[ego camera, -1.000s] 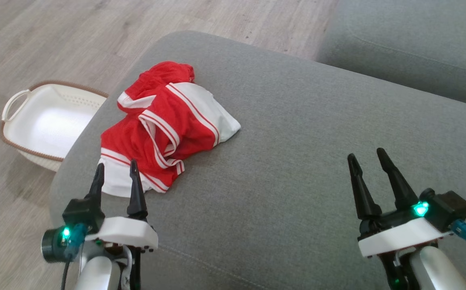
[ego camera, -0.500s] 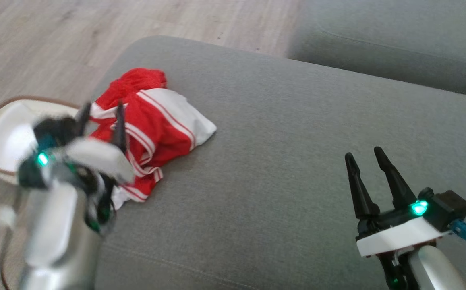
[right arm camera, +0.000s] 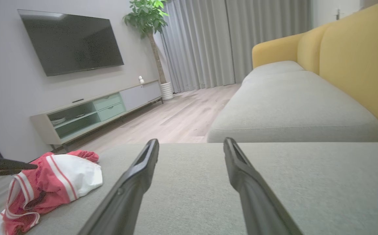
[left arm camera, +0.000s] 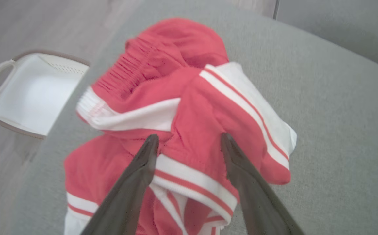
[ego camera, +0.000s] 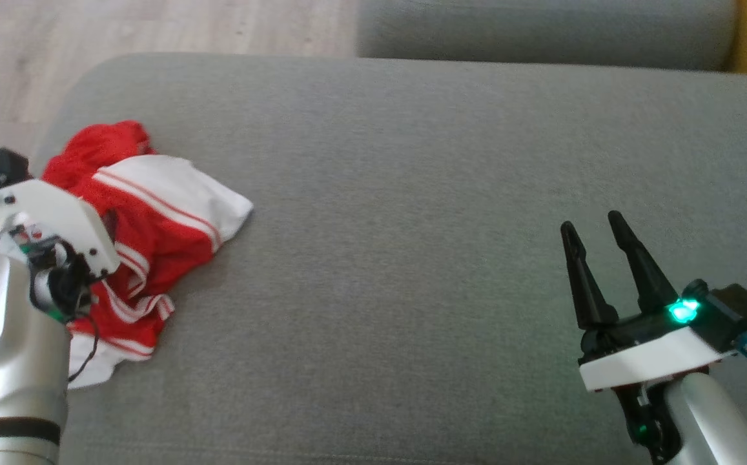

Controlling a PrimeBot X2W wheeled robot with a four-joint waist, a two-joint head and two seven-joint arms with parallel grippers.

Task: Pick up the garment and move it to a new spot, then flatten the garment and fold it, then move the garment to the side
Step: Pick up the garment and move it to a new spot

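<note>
From the head: found the garment (ego camera: 160, 213), red with white bands, crumpled at the left end of the grey cushion (ego camera: 412, 194), close to its edge. Saw the left arm (ego camera: 5, 336) leaning over the near left part of the cloth, fingers hidden beneath the white wrist plate. Found the right gripper (ego camera: 591, 221) at the lower right, above bare cushion and well apart from the garment, fingers spread and empty. Made out pale wooden floor (ego camera: 153, 26) beyond the cushion.

From the left wrist: saw the left gripper (left arm camera: 189, 137) spread wide over the heap, one tip to either side of a white-banded fold, nothing clamped between. Could not tell whether the tips touched the cloth. Noted a white basket (left arm camera: 28, 94) on the floor just beside the cushion's edge.

From the right wrist: saw the right gripper's fingers parted, with nothing between them but cushion. Found the garment at the lower left, a dark finger of the left gripper just above it. Made out, beyond, a television (right arm camera: 71, 42) on the wall, a low cabinet (right arm camera: 94, 112), a plant (right arm camera: 144, 14) and grey curtains (right arm camera: 224, 42).
</note>
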